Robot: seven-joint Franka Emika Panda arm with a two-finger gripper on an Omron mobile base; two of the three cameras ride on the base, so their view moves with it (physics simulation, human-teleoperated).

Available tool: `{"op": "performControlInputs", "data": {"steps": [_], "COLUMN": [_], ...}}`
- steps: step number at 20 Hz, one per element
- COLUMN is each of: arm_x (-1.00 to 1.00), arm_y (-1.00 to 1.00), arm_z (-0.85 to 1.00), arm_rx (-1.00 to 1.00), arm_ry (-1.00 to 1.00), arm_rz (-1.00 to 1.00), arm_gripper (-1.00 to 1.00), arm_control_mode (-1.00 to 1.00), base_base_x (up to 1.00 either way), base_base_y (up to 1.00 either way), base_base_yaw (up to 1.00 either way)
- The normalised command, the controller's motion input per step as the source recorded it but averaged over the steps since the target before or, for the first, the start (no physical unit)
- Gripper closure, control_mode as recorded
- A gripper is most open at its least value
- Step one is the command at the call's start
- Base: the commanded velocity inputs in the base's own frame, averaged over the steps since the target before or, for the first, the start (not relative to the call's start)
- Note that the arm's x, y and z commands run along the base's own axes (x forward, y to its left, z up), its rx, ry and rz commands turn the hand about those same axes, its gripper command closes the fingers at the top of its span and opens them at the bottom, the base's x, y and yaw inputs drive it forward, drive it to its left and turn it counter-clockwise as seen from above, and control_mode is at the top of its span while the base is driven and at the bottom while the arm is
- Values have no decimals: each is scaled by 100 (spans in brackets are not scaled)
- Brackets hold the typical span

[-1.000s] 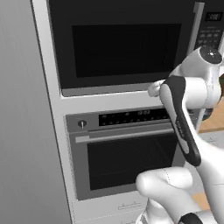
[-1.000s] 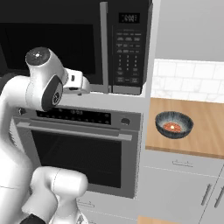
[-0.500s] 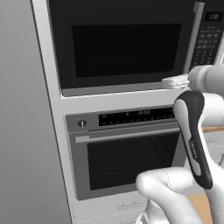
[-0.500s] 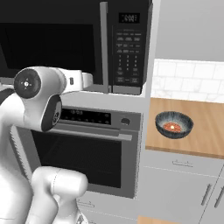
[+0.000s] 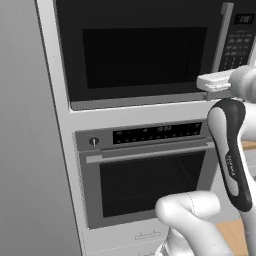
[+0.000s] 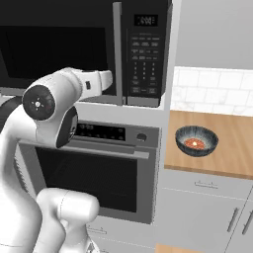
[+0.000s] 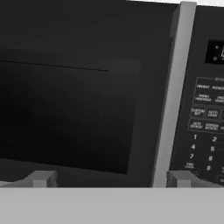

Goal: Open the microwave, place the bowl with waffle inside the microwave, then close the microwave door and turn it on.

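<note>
The robot's hand is up by the shut microwave, and its two fingers are wide apart.

From the left base view, the microwave [image 5: 145,50] sits high in the wall with its microwave door [image 5: 142,47] shut, and the silver oven [image 5: 145,170] is right under it. The gripper [image 5: 212,82] is just in front of the bottom right corner of the door, near the long grey handle [image 5: 222,37]; it may be touching the door, but it is hard to tell from here. From the right base view, the bowl [image 6: 196,140] sits on the wooden counter [image 6: 232,148] to the right, well apart from the microwave, and the waffle [image 6: 194,144] lies inside it. From the hand view, one finger tip [image 7: 41,179] is in front of the dark window and the other is in front of the keypad [image 7: 205,127], with the handle between them and nothing held.
</note>
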Motion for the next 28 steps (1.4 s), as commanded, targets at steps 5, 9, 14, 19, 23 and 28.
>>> {"op": "performControlInputs", "data": {"steps": [5,9,14,19,23,28], "arm_x": [10,62,76,56,24,0], "arm_y": [-45,-54,-46,-36,0,16], "arm_z": [18,3,0,0,0,0], "arm_rx": [3,9,6,2,0,-1], "arm_ry": [-17,0,0,0,0,0], "arm_rz": [0,0,1,1,0,0], "arm_gripper": [-100,-100,-100,-100,-100,-100], "arm_control_mode": [-100,-100,-100,-100,-100,-100], "base_base_x": [0,0,0,0,0,0], "base_base_y": [0,0,0,0,0,0], "base_base_yaw": [0,0,0,0,0,0]}}
